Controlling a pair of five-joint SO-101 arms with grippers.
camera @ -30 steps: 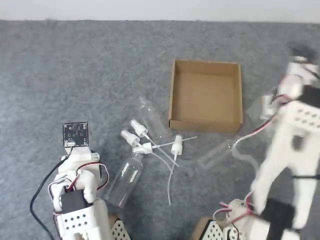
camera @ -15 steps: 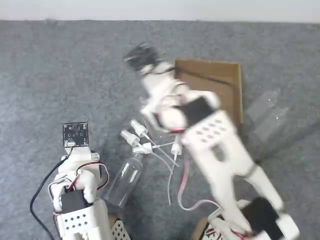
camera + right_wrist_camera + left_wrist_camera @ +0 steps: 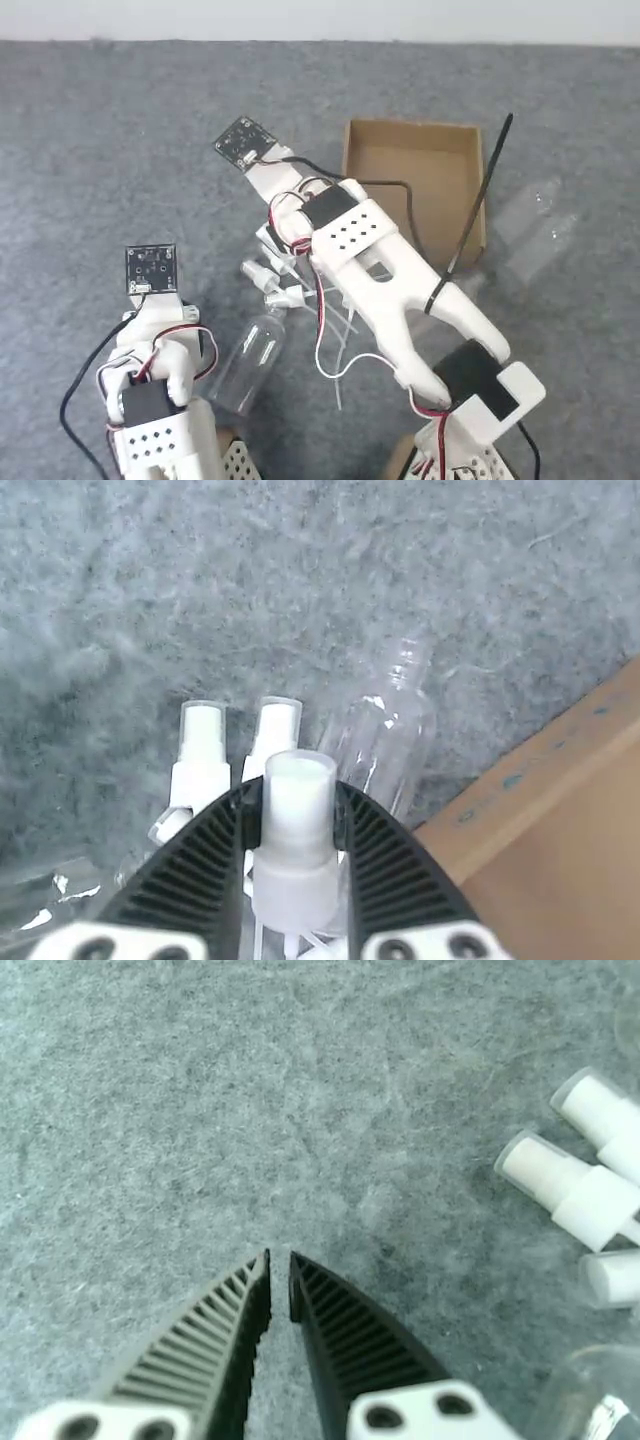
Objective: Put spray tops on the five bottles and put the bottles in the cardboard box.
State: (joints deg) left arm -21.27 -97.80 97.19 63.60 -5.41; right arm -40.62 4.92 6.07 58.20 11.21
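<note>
My right gripper (image 3: 295, 788) is shut on a white spray top (image 3: 294, 845), held upright above the pile of spray tops (image 3: 272, 283). Just beyond it lie two more spray tops (image 3: 203, 748) and a clear bottle (image 3: 388, 730) on its side. The right arm (image 3: 370, 270) stretches across the mat's middle, next to the cardboard box (image 3: 470, 190). My left gripper (image 3: 278, 1260) hovers low over bare mat, slightly open with nothing in it; spray tops (image 3: 565, 1175) lie to one side. Another clear bottle (image 3: 248, 356) lies beside the left arm (image 3: 150, 370).
Two more clear bottles (image 3: 540, 228) lie on the grey mat right of the box. White dip tubes (image 3: 340, 365) trail from the pile toward the arms' bases. A black cable (image 3: 480, 205) crosses over the box's right side.
The right arm swung from the far right, across the box, to the spray tops at centre left. The left arm has not moved.
</note>
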